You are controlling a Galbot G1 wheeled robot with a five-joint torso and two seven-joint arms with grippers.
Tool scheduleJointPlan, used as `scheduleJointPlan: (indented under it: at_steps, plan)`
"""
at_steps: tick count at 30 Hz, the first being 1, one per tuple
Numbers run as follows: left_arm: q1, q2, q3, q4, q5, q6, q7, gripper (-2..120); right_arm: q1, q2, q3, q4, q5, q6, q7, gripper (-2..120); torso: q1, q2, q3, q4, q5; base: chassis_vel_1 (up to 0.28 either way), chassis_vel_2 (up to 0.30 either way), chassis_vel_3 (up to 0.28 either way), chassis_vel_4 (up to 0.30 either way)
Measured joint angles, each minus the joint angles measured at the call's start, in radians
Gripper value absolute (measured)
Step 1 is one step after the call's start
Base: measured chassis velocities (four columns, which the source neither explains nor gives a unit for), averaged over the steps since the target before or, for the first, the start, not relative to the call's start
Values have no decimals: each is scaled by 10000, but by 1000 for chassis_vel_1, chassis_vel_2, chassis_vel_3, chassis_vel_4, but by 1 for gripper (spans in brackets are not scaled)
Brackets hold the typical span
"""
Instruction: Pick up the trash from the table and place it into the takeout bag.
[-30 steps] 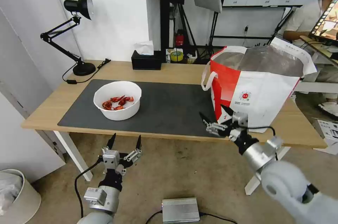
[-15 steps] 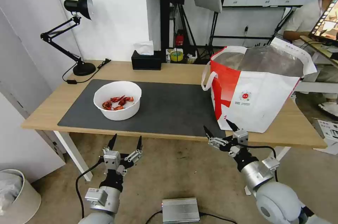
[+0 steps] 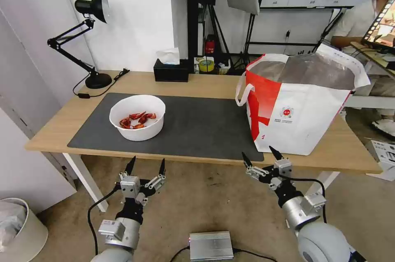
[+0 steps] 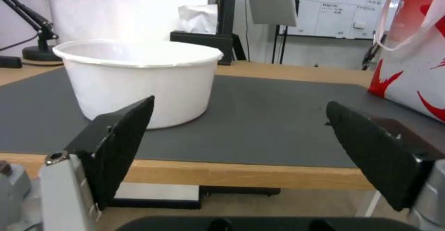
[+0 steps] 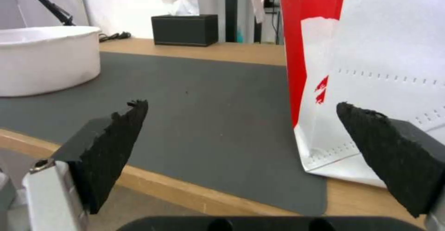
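The trash in view is a white round bowl (image 3: 137, 117) with red crayfish shells, standing on the dark mat of the table (image 3: 197, 85); the same bowl (image 4: 139, 78) (image 5: 46, 62) appears in both wrist views. At the table's right end stands the takeout bag (image 3: 298, 103) (image 5: 371, 67), white with a red side and foil lining, mouth wide. My left gripper (image 3: 145, 164) is open below the table's front edge, short of the bowl. My right gripper (image 3: 262, 155) is open too, just in front of the table edge near the bag's lower corner.
A black desk lamp (image 3: 88, 40) stands at the far left of the table, with a black tissue box (image 3: 171, 69) at the back. On the floor lie a silver box (image 3: 210, 245) and a white bin (image 3: 18, 229). Tripods and a whiteboard stand behind.
My right gripper has drawn back and down from beside the bag's lower corner to below the table's front edge, still open. The left arm, bowl and bag have not moved.
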Motion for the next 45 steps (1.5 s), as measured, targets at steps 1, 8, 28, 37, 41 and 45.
scheduleJointPlan:
  at_steps: [1,8,28,37,41,45]
  plan:
    - [-1,0,0,0,0,0,0,100,-7,7,0,-6,-7,11,0,100,0,-1,0,0,0,0,0,0,0]
    - [2,2,0,1,0,0,0,100,-127,38,-21,-60,-67,109,-28,100,0,-1,0,0,0,0,0,0,0]
    - [-76,63,-154,-68,-205,35,-14,100,-130,41,-29,-67,-66,111,-56,100,0,-1,1,1,0,0,0,0,0]
    - [-760,683,-945,-976,-1838,1068,-1083,100,-127,40,-29,-67,-62,110,-62,100,1,0,0,0,0,0,0,0,0]
    - [-1258,1235,-1476,-1233,-2871,1649,-1540,100,-125,39,-30,-67,-60,110,-64,100,2,0,1,0,-3,0,0,0,0]
    - [-1784,2010,-1853,-1416,-4339,2271,-2139,100,-123,39,-30,-66,-58,109,-65,100,2,-1,1,1,-2,0,0,0,0]
